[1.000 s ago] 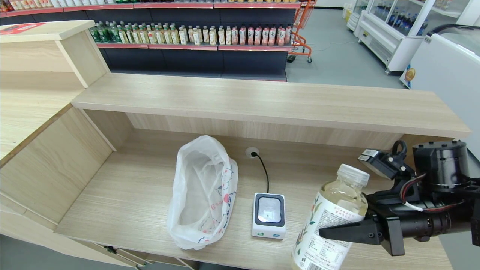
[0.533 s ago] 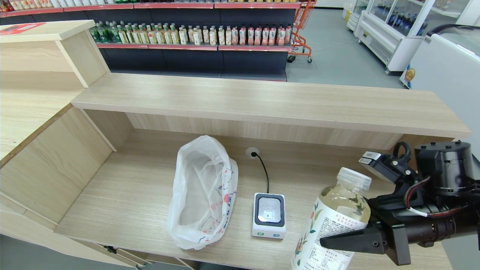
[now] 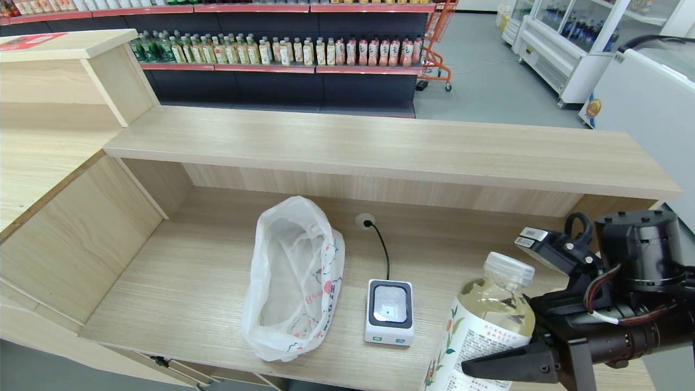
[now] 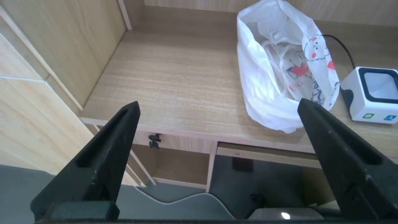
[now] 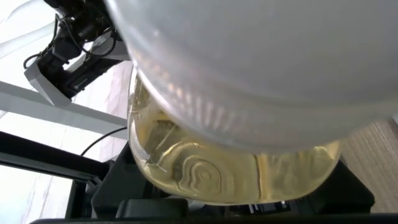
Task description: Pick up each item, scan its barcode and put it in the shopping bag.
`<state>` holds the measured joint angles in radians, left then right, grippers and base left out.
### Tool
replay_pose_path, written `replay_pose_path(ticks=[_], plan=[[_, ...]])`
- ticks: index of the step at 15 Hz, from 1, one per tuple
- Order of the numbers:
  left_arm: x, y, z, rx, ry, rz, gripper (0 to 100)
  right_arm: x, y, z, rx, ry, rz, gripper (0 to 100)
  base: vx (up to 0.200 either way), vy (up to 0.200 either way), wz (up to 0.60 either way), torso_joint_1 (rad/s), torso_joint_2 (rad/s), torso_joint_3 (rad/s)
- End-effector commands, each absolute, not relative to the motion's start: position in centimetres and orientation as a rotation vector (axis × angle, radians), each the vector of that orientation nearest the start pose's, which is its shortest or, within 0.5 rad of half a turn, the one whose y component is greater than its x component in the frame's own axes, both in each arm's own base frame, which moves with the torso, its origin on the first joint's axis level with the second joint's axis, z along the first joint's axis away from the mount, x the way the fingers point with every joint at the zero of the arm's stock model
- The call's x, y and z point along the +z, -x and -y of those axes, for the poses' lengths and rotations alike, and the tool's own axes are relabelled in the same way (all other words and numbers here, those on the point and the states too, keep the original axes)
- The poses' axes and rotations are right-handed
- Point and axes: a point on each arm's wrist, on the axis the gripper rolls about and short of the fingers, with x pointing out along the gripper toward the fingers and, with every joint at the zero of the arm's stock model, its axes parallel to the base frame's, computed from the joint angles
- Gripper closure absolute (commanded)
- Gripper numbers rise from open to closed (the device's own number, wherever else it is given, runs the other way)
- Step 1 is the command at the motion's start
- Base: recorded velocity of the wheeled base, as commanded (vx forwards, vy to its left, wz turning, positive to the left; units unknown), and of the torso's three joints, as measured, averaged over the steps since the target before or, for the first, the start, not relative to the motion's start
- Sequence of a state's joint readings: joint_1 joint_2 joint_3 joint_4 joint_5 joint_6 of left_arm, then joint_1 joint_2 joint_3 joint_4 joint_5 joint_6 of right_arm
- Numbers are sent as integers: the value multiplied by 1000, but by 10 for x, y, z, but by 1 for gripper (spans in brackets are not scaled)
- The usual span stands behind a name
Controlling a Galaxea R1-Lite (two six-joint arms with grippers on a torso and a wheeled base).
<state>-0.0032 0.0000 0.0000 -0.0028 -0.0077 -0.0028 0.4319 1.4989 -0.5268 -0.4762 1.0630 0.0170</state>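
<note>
Gripping the bottle [image 3: 491, 315] around its middle, the right gripper [image 3: 483, 350] is holding it upright over the counter's [image 3: 179, 282] near edge. The scanner [image 3: 389, 311] is sitting just to this gripper's left, and the bag [image 3: 293, 277] is lying open-mouthed beyond it, further left. The left gripper [image 4: 217, 118] is hanging with its fingers spread wide, gripping nothing, the bag ahead of it.

The step in hand is probably the scan. The scanner's window is facing upward, so the bottle is likely needing a tilt that turns its printed panel down over that window. The near finger is crossing the label (it may be covering part of the code), so a slow roll should help.

The label is showing a fruit-and-leaf drawing beside small dark print, too fine to read. The bag is carrying a red cartoon and creased red lettering.
</note>
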Motion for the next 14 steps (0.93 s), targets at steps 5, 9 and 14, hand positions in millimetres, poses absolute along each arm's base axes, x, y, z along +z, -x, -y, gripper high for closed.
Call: replay_pose_path(ticks=[5,9,14], plan=[[76,23,0,-11,3,3,0,157,-186,-108,1458,-181,-532,100,0,0,0,0,0,0],[76,23,0,-11,3,3,0,169,-182,-103,1449,-134,-443,100,0,0,0,0,0,0],[76,23,0,-11,3,3,0,184,-204,-83,1122,351,-57,100,0,0,0,0,0,0]])
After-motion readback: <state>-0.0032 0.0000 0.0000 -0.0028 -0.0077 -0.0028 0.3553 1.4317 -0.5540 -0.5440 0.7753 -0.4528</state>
